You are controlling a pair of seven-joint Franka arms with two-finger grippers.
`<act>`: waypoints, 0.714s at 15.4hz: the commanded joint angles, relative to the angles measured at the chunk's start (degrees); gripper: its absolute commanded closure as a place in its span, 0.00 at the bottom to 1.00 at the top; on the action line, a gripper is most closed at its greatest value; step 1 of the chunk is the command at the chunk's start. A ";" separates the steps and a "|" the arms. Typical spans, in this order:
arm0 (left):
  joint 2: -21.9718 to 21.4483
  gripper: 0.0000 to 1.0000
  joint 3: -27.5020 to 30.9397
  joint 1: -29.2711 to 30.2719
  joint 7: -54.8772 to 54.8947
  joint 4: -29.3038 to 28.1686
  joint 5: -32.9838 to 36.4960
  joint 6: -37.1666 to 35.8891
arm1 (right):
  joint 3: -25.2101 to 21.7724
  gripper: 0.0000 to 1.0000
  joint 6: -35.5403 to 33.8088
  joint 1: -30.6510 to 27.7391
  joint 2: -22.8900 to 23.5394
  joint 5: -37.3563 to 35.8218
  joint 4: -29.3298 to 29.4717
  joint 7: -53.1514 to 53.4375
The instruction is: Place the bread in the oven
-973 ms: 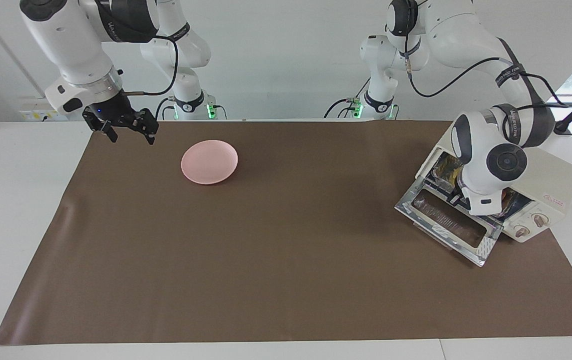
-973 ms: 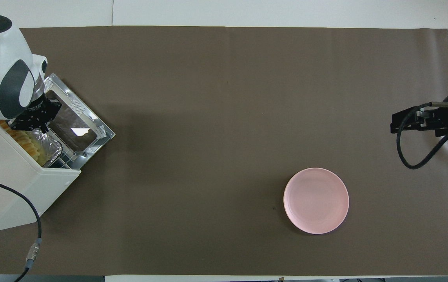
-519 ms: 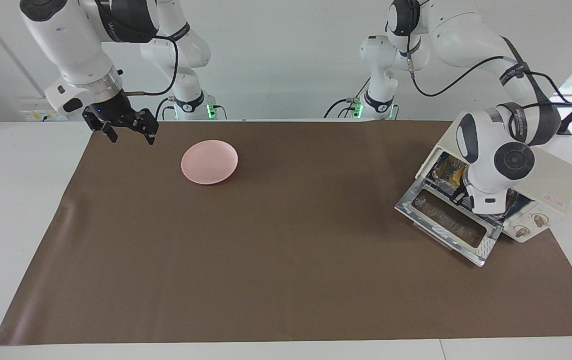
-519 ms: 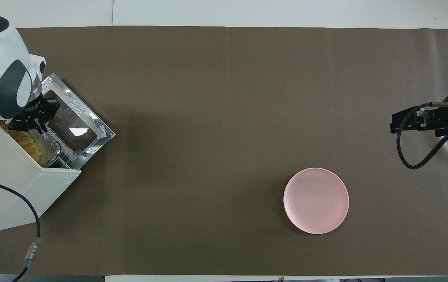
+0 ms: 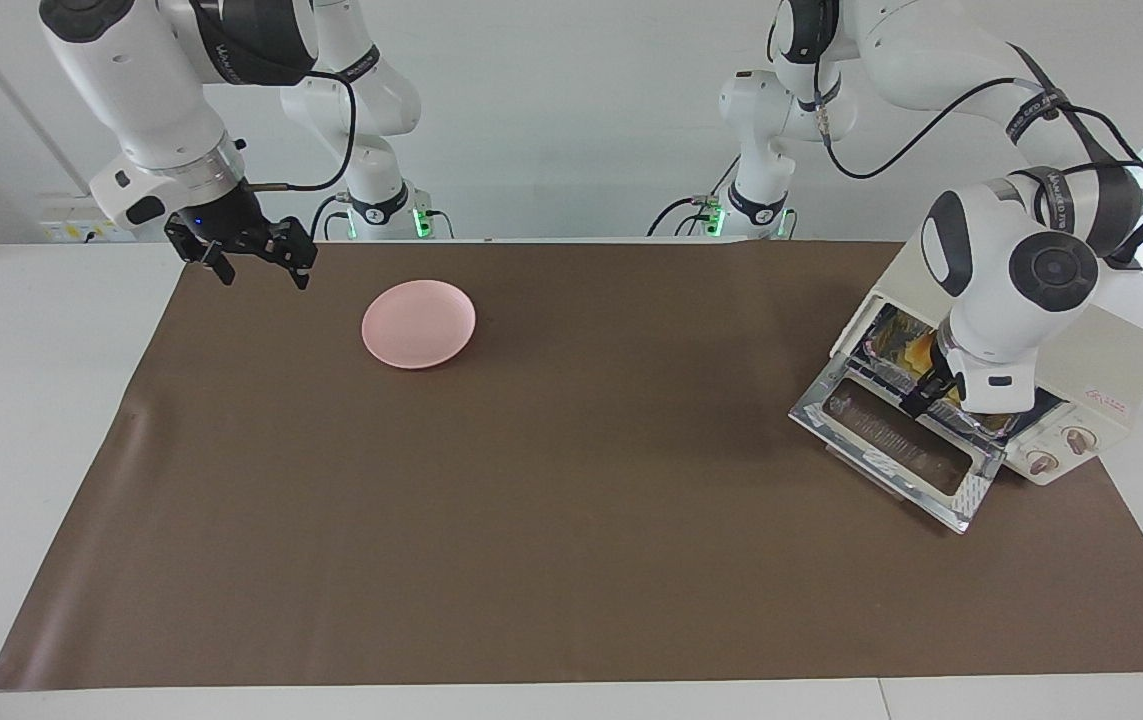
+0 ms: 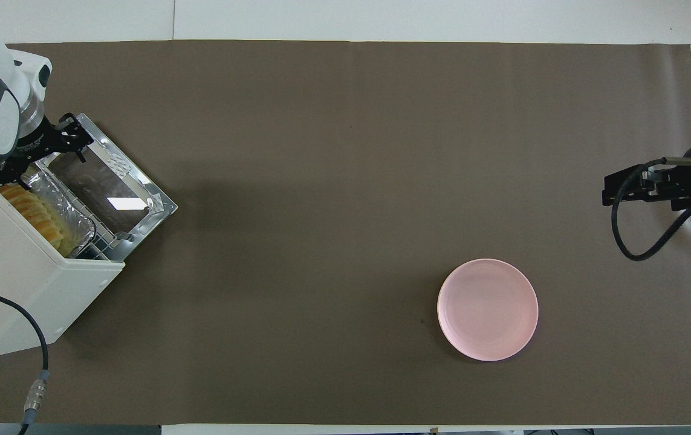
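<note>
The cream-white oven [image 5: 1111, 360] stands at the left arm's end of the table with its glass door [image 5: 891, 440] dropped open. The golden ridged bread [image 6: 31, 211] lies in a silver foil tray [image 6: 76, 220] on the rack inside the oven [image 6: 6, 284]; a bit of it also shows in the facing view [image 5: 921, 350]. My left gripper [image 5: 931, 392] hangs open and empty over the oven's mouth and the hinge of the door [image 6: 115, 181], clear of the bread; from overhead it [image 6: 37, 154] is spread wide. My right gripper [image 5: 259, 268] waits open above the right arm's end of the cloth.
A pink plate [image 5: 418, 323] lies bare on the brown cloth toward the right arm's end, near the robots; it also shows in the overhead view [image 6: 487, 309]. The left arm's cable [image 6: 37, 362] hangs over the table's near edge.
My left gripper has risen and drawn back out of the oven's mouth, uncovering the bread in its foil tray. The right arm has not moved.
</note>
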 commanded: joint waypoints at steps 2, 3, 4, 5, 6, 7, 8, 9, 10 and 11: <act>-4.57 0.00 0.39 0.18 4.47 1.05 -4.54 -2.14 | 0.48 0.00 -0.99 -0.59 -0.62 -0.85 0.09 -0.66; -5.89 0.00 0.30 0.00 8.76 1.05 -4.55 -4.42 | 0.48 0.00 -0.99 -0.59 -0.62 -0.94 0.09 -0.66; -7.56 0.00 0.39 -0.17 15.24 1.13 -4.55 -7.57 | 0.48 0.00 -0.99 -0.59 -0.62 -0.94 0.09 -0.66; -9.31 0.00 0.30 -0.35 20.18 0.96 -4.55 -9.87 | 0.48 0.00 -0.99 -0.59 -0.62 -0.85 0.09 -0.66; -10.98 0.00 0.21 -0.52 24.06 0.79 -4.55 -12.59 | 0.48 0.00 -0.99 -0.59 -0.62 -0.85 0.09 -0.66; -12.57 0.00 0.04 -0.79 26.27 0.44 -4.55 -14.88 | 0.48 0.00 -0.99 -0.59 -0.62 -0.94 0.09 -0.66; -14.50 0.00 -0.40 -0.18 27.34 -0.52 -4.55 -15.51 | 0.48 0.00 -0.99 -0.59 -0.62 -0.85 0.09 -0.66; -16.87 0.00 -2.14 0.87 28.39 -1.75 -4.63 -15.52 | 0.48 0.00 -0.99 -0.59 -0.62 -0.85 0.09 -0.66; -18.72 0.00 -6.42 4.62 29.71 -3.16 -4.55 -15.43 | 0.48 0.00 -0.99 -0.59 -0.62 -0.85 0.09 -0.66; -20.48 0.00 -11.08 8.40 31.38 -4.91 -4.46 -15.51 | 0.48 0.00 -0.99 -0.59 -0.62 -0.94 0.09 -0.66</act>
